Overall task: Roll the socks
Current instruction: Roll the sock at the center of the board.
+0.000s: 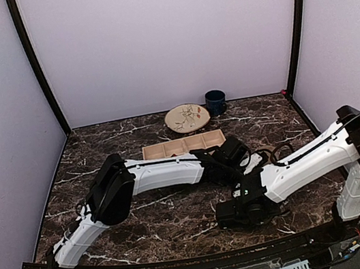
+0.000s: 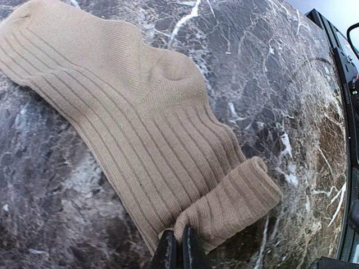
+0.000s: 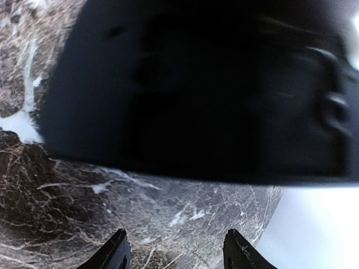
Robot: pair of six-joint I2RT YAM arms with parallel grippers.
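Note:
A plain tan ribbed sock point(image 2: 140, 123) lies flat on the dark marble table, running from the upper left to the lower middle of the left wrist view. Its near end is rolled over into a short tube point(image 2: 235, 204). My left gripper point(image 2: 179, 246) is shut, pinching the near edge of that roll between its fingertips. In the top view the left gripper point(image 1: 235, 156) reaches to the table's middle, and the sock is hidden under the arms. My right gripper point(image 3: 175, 252) is open with nothing between its fingers, hovering over bare marble just in front of the left one point(image 1: 225, 217). No other socks show.
A patterned plate point(image 1: 186, 117) and a dark blue mug point(image 1: 215, 102) stand at the back. A wooden compartment tray point(image 1: 183, 146) lies just behind the left wrist. A dark blurred body point(image 3: 196, 89), the other arm, fills the upper right wrist view. Walls enclose the table.

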